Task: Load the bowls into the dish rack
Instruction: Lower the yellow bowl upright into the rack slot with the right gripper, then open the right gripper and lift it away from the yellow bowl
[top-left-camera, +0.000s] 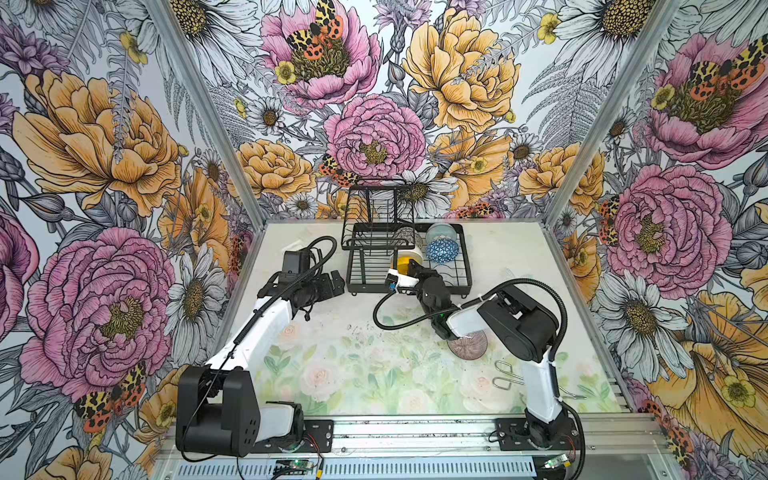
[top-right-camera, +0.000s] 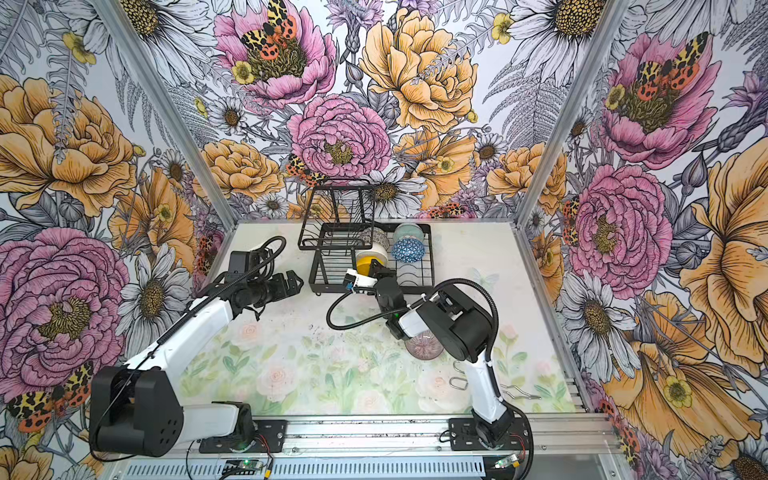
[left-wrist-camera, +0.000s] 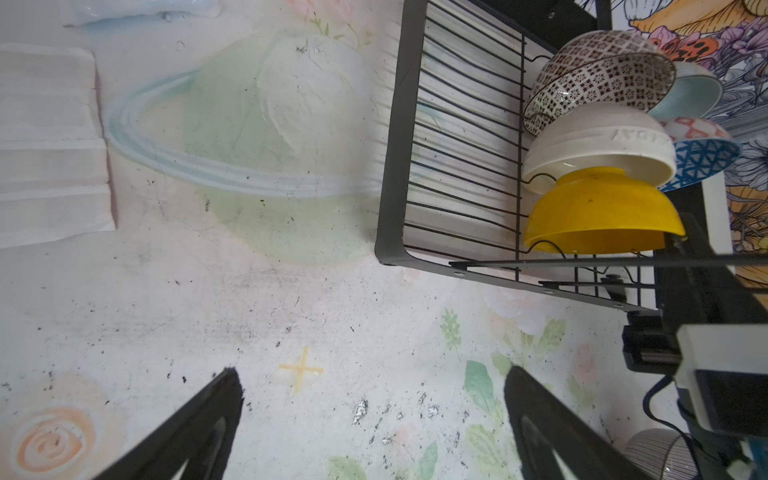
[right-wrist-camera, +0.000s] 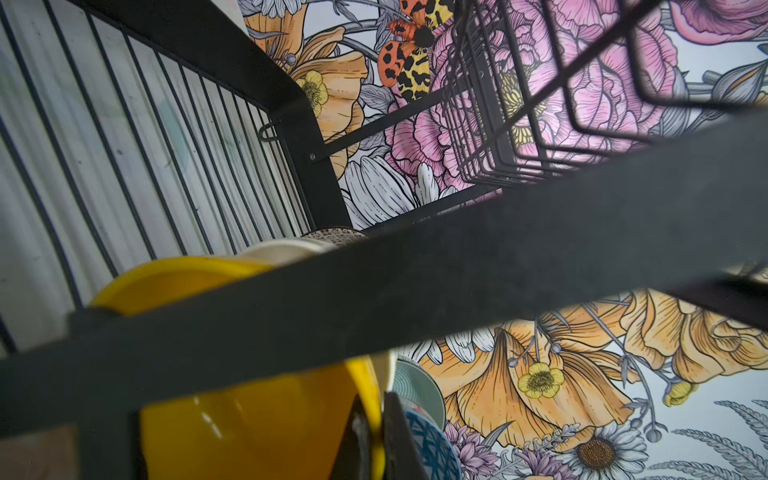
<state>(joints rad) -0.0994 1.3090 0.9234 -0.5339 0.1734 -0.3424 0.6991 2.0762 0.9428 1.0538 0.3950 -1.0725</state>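
Note:
The black wire dish rack stands at the back of the table. Standing on edge in its base are a mosaic bowl, a cream bowl, a teal bowl and a blue triangle bowl. My right gripper is shut on the rim of the yellow bowl, which sits in front of the cream one. A mauve bowl lies on the table, partly under the right arm. My left gripper hangs open and empty left of the rack.
Metal wire tongs lie near the front right, beside the right arm's base. The rack's raised upper basket stands over its back left part. A rack bar crosses the right wrist view.

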